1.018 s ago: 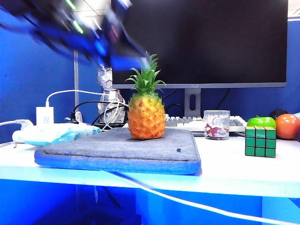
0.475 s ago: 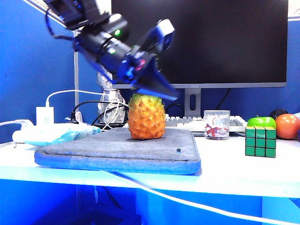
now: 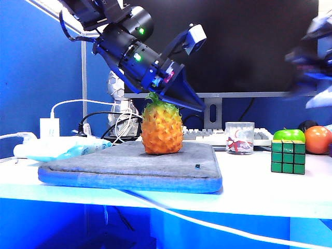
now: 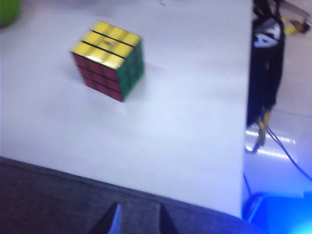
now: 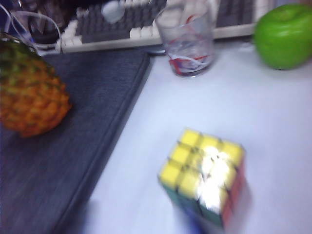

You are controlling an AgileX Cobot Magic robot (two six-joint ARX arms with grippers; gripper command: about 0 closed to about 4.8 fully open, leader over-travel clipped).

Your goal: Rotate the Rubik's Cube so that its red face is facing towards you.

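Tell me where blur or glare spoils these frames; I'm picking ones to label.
Exterior view: right gripper is a motion smear; left gripper and cube are sharp. Left wrist view: slightly soft throughout. Right wrist view: blurred, with glare whiting out the cube's yellow top.

Quick count: one Rubik's Cube (image 3: 288, 156), one pineapple (image 3: 162, 127), one green apple (image 3: 289, 134), one orange fruit (image 3: 318, 139), one clear glass (image 3: 239, 137). One grey pad (image 3: 129, 166), one keyboard (image 3: 207, 136), one monitor (image 3: 223, 46), one white cable (image 3: 218, 224) off the surface's front edge. Two robot hands: left hand (image 3: 193, 102), and a blurry right hand (image 3: 311, 57).
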